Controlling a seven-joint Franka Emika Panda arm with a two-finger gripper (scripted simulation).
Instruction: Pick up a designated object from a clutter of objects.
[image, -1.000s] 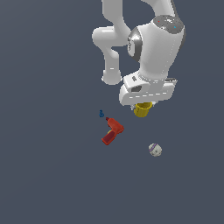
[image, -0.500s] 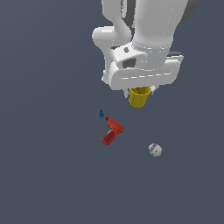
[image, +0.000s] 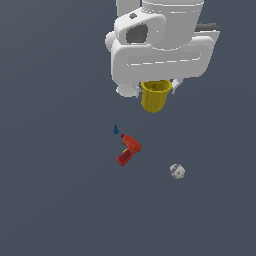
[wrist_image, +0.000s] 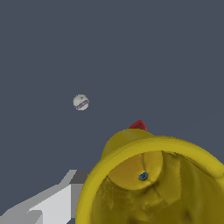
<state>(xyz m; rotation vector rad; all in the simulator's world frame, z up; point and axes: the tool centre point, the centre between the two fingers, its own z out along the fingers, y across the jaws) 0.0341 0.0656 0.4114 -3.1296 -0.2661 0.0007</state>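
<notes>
Currently the small glossy yellow bucket-shaped cup (image: 153, 97) hangs upright under the white Panda gripper (image: 156, 91), clear of the dark grey floor (image: 55, 190), with the fingers clamped on its rim. Wrist view looks straight into the cup's flared mouth (wrist_image: 157, 183); one grey finger (wrist_image: 52, 203) sits just beside the rim. On the floor well below: red toy power drill (image: 129, 149), tiny blue piece (image: 116, 130) near its nose, white ball with purple marks (image: 177, 171) off to the exterior view's right.
</notes>
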